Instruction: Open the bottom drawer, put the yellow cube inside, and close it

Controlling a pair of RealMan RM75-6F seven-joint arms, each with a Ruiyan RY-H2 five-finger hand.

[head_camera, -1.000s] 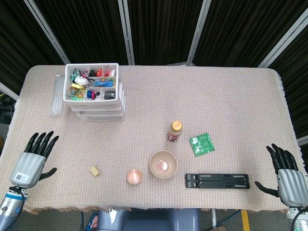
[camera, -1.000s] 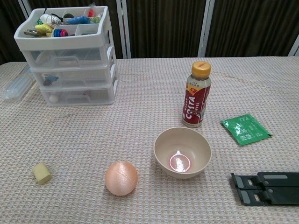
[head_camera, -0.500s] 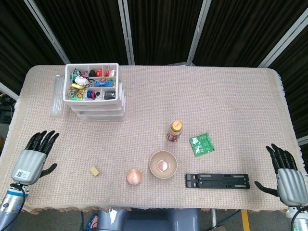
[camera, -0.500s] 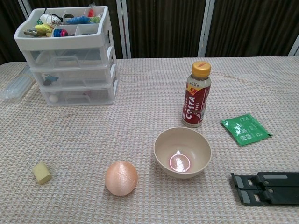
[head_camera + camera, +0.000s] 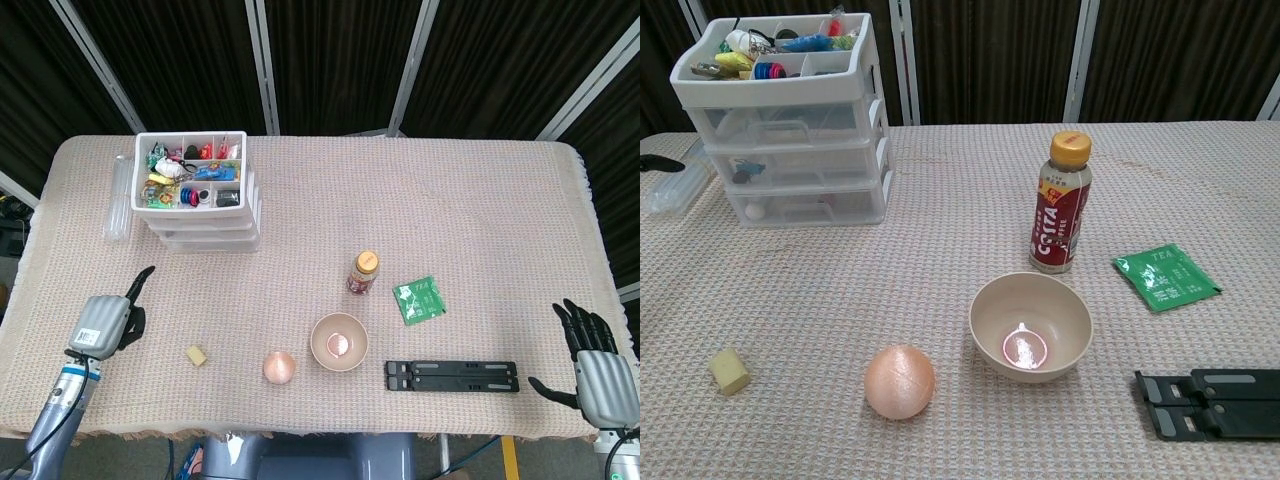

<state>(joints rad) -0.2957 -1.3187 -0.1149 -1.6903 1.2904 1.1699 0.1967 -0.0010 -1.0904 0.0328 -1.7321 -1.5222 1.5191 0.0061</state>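
Note:
The white three-drawer unit [image 5: 200,200] [image 5: 790,130] stands at the back left, its top tray full of small items. All its drawers are closed, including the bottom drawer [image 5: 805,205]. The yellow cube [image 5: 197,355] [image 5: 729,371] lies on the cloth near the front left. My left hand [image 5: 108,320] is left of the cube, palm down, holding nothing, with a finger stretched toward the drawers; a dark fingertip [image 5: 660,163] shows at the chest view's left edge. My right hand [image 5: 597,365] rests at the front right corner, fingers spread and empty.
An orange ball [image 5: 899,381], a beige bowl [image 5: 1031,326] and a capped drink bottle [image 5: 1060,202] stand mid-table. A green tea packet [image 5: 1165,276] and a black folded stand [image 5: 1210,403] lie to the right. A clear tube [image 5: 118,200] lies left of the drawers.
My left hand has moved right and forward toward the cube and drawers, and has curled its other fingers, staying palm down. The right hand and all objects have stayed put.

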